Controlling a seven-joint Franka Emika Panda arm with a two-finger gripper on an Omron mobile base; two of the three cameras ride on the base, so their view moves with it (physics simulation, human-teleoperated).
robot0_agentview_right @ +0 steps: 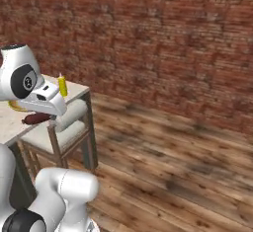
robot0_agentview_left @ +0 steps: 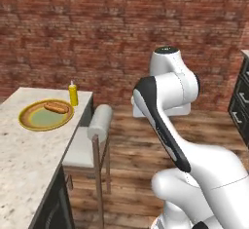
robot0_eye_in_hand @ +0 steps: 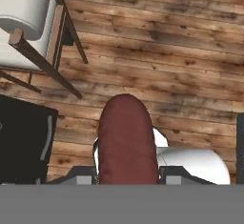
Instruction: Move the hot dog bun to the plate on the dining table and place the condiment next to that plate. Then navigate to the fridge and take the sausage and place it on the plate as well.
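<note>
sausage [robot0_eye_in_hand: 127, 139] clamped in jaws; bun [robot0_agentview_left: 56, 107] on plate [robot0_agentview_left: 30, 121].

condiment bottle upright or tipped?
Upright: the condiment stands on the dining table, nozzle up, beside the plate.

Reddish-brown sausage [robot0_eye_in_hand: 126, 139] is clamped in the pincer [robot0_eye_in_hand: 126, 170]; the bun [robot0_agentview_left: 56, 107] lies on the yellow-rimmed plate [robot0_agentview_left: 29, 118], condiment [robot0_agentview_left: 73, 94] beside it.

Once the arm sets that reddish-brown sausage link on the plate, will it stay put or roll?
The reddish-brown cylindrical sausage, clamped in the gripper, looks smooth and round, so it may roll. The yellow-rimmed plate seems to have a raised rim, likely catching it. Laying it against the tan bun should steady it.
</note>
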